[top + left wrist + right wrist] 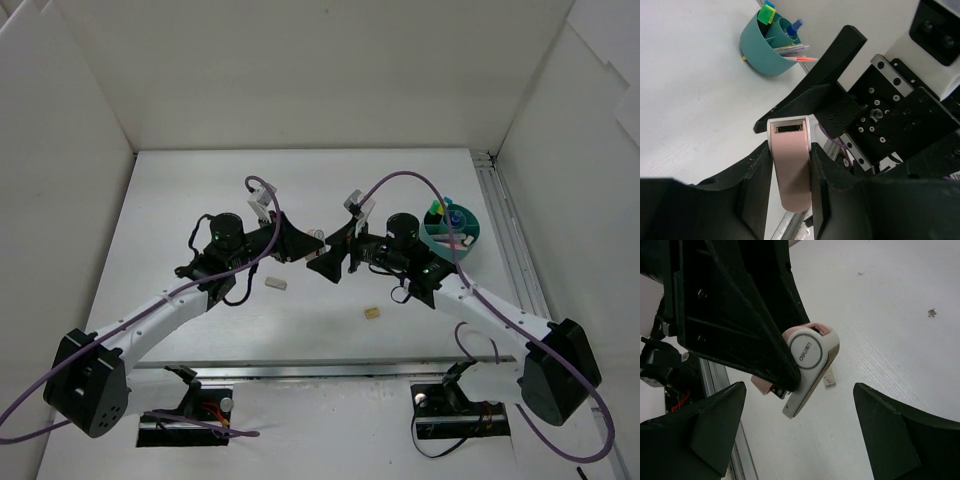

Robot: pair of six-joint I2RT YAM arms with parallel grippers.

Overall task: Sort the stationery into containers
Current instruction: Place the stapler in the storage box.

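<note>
My left gripper (pixel 790 156) is shut on a pink and white stapler (pixel 791 175) with a round grey logo, seen side-on in the right wrist view (pixel 812 356), held above the table centre (pixel 317 236). My right gripper (pixel 800 432) is open and empty, its jaws spread wide and facing the stapler just beyond its tip; it sits close against the left one in the top view (pixel 333 256). The teal tub (pixel 452 230) stands at the right, holding highlighters and pens; it also shows in the left wrist view (pixel 762 47).
A beige stick (pixel 275 284) lies on the table under the left arm and shows in the right wrist view (pixel 829 380). A tan cube (pixel 372 313) lies nearer the front. White walls enclose the table; a metal rail (pixel 505 230) runs along the right.
</note>
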